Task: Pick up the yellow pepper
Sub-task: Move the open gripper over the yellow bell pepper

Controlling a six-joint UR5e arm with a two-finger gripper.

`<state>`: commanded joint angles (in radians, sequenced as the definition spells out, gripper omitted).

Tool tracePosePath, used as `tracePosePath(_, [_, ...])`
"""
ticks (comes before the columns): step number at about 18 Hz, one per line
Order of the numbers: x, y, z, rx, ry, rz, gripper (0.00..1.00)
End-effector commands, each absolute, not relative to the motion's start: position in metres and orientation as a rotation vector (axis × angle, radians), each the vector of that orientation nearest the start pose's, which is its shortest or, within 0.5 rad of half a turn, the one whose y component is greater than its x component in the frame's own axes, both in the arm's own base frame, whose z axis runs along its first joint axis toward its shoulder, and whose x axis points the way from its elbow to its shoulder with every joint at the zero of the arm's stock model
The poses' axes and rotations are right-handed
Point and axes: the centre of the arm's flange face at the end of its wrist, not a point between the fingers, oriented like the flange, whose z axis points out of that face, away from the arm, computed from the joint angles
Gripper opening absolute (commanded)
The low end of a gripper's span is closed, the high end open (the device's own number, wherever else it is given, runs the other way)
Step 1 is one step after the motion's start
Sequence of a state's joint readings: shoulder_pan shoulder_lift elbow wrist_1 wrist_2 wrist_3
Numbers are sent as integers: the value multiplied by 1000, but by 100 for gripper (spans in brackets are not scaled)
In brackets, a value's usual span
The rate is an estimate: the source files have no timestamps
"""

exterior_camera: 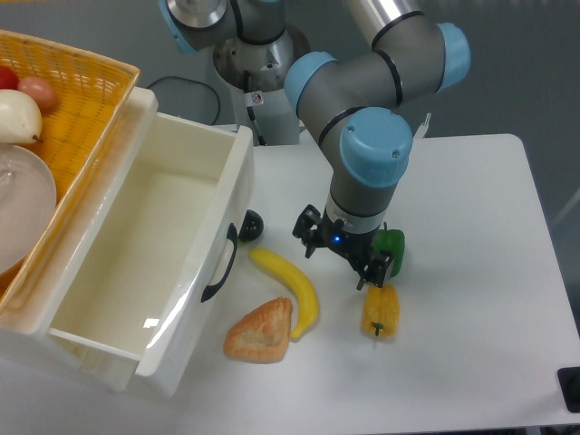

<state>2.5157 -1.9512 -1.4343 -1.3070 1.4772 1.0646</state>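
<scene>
The yellow pepper (381, 311) lies on its side on the white table, near the front, its short dark stem pointing toward the front edge. My gripper (367, 272) hangs high above and behind it, its dark fingers pointing down at the pepper's upper end. The arm's wrist hides part of the fingers, but they are open. Nothing appears held. A green pepper (392, 248) sits right behind the gripper, partly hidden by it.
A yellow banana (290, 288) and a triangular pastry (263, 333) lie left of the pepper. A small black ball (251, 224) rests by the open white drawer (145, 263). A wicker basket (77, 100) with fruit and a bowl sits at far left.
</scene>
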Motion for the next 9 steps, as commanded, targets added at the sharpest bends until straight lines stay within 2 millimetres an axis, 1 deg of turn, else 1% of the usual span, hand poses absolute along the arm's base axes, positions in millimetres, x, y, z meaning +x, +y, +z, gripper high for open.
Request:
tracePosePath(2, [-432,488,356,-3055,186,-69,100])
tracePosePath(4, [-439,485,357,-3045,170,-51,100])
tracePosePath(6, [-443,483,350,-3050,155,-61,100])
tracePosePath(9, [-437,478,333,-3065,150,-96,100])
